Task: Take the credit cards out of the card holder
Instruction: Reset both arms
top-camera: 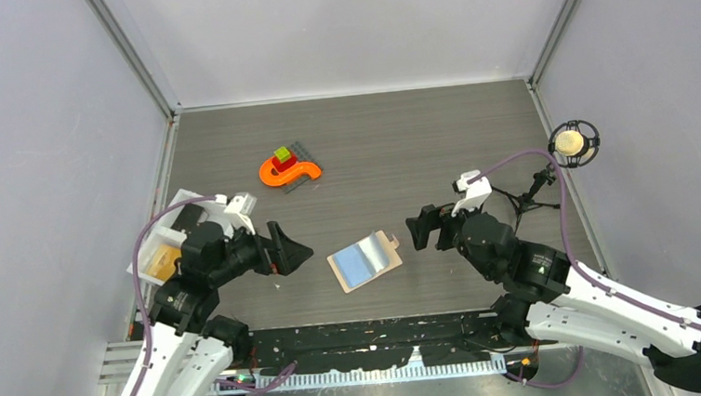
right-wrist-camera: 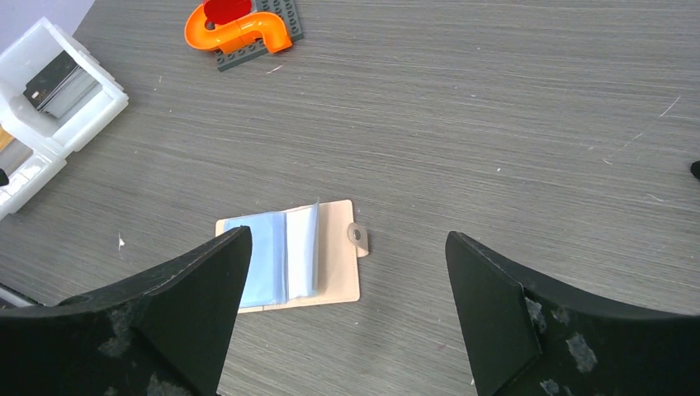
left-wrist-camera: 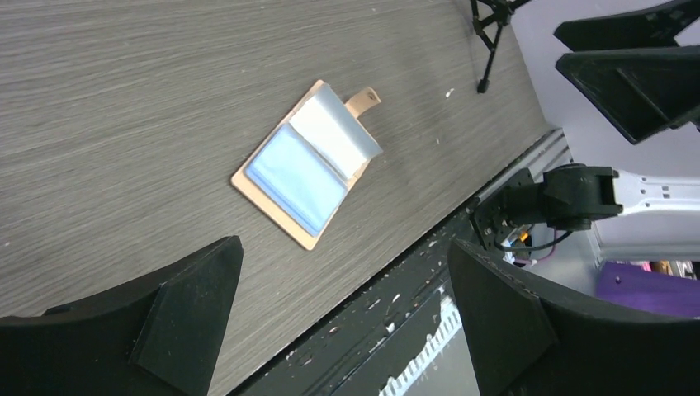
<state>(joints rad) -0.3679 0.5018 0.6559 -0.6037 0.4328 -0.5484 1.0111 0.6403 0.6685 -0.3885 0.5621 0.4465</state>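
The beige-tan card holder [top-camera: 364, 261] lies open on the table between my two grippers, pale blue inner faces up and snap tab pointing right. It also shows in the left wrist view [left-wrist-camera: 305, 165] and the right wrist view [right-wrist-camera: 289, 256]. A dark grey card [right-wrist-camera: 56, 82] and an orange-yellow card [top-camera: 161, 261] lie in the white tray [right-wrist-camera: 91, 103] at the left. My left gripper [top-camera: 290, 249] is open and empty, left of the holder. My right gripper [top-camera: 423, 228] is open and empty, right of it. Neither touches the holder.
An orange S-shaped toy [top-camera: 289, 170] with red and green bricks sits on a dark baseplate at the back. A small tripod with a round head [top-camera: 573, 142] stands at the right wall. The table's black front edge [top-camera: 375, 336] runs just below the holder.
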